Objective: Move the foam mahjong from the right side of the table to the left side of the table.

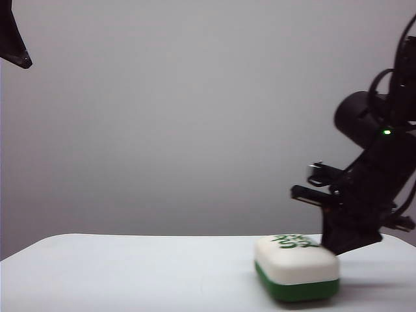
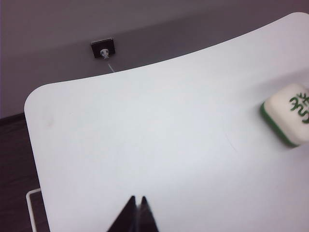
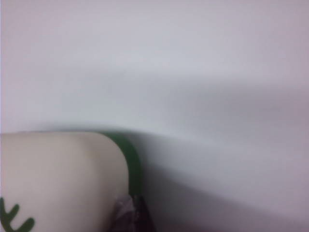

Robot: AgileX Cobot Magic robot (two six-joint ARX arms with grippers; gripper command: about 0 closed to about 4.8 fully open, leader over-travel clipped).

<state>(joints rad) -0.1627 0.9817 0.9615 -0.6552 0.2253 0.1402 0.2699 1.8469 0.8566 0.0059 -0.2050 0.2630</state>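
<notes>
A: Your right gripper (image 1: 338,250) sits low against the far right end of the foam mahjong (image 1: 296,267), and its tips (image 3: 131,212) look pressed together beside the green base rather than spread around the block. I read it as closed on nothing, already pushing. Your left gripper (image 2: 136,212) hangs high over the bare left half, fingers together, holding nothing.

B: So where does it go wrong?

A: Start with the biggest thing, the table (image 1: 130,273). It is smooth and pale with rounded corners, and the block rests on its right side, near the front edge in the exterior view. If you push off-line, the block could slide toward that edge instead of across to the left.

B: And the block itself?

A: It is foam, rounded like a soap bar, cream above a dark green base. You appear to be touching one corner, not the middle of the end face (the wrist camera shows only a curved corner, so I cannot be sure). An off-centre shove would likely spin it rather than carry it.

B: The tips?

A: They are narrow. Pressed into soft foam they may dent it, ride up over the rounded shoulder, or slip past. Your left arm is well apart, so it cannot catch a stray block.
</notes>
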